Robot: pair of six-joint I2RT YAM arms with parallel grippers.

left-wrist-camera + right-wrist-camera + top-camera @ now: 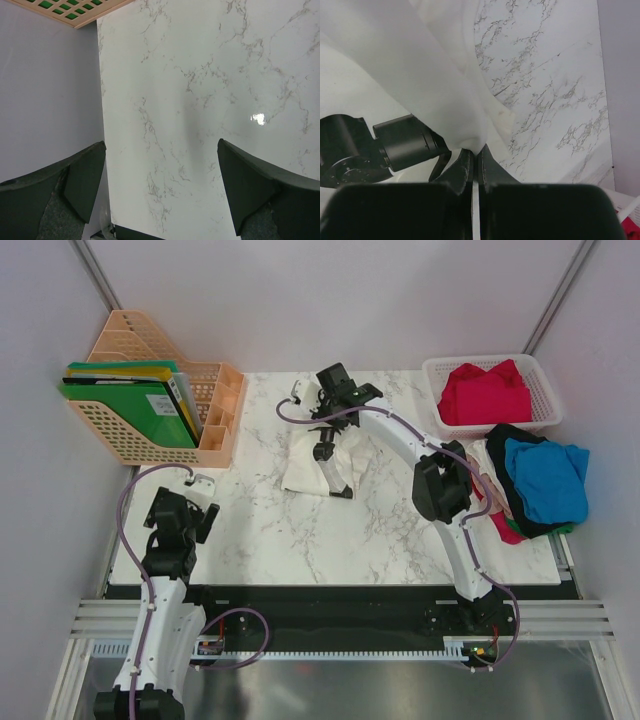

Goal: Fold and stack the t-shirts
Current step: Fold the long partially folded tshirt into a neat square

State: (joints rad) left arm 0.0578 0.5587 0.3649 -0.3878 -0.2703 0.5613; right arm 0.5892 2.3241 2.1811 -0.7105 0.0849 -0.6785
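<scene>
Marble worktop (260, 530) carries the white t-shirt (305, 472) at its far middle, a fold of it pinched tight in my right pincer (474, 155). My left pincer (161, 150) hangs wide over the near-left marble.

Lab test cell, plain panel walls (350, 300), aluminium rail frame (330, 618), left arm (160, 580), right arm (462, 550) bolted alongside

One camera looks down from behind my bases. My left wrist camera faces the table (200, 100) at eight o'clock; my right's crowds the white t-shirt (395, 60) at twelve, shared overhead.
</scene>
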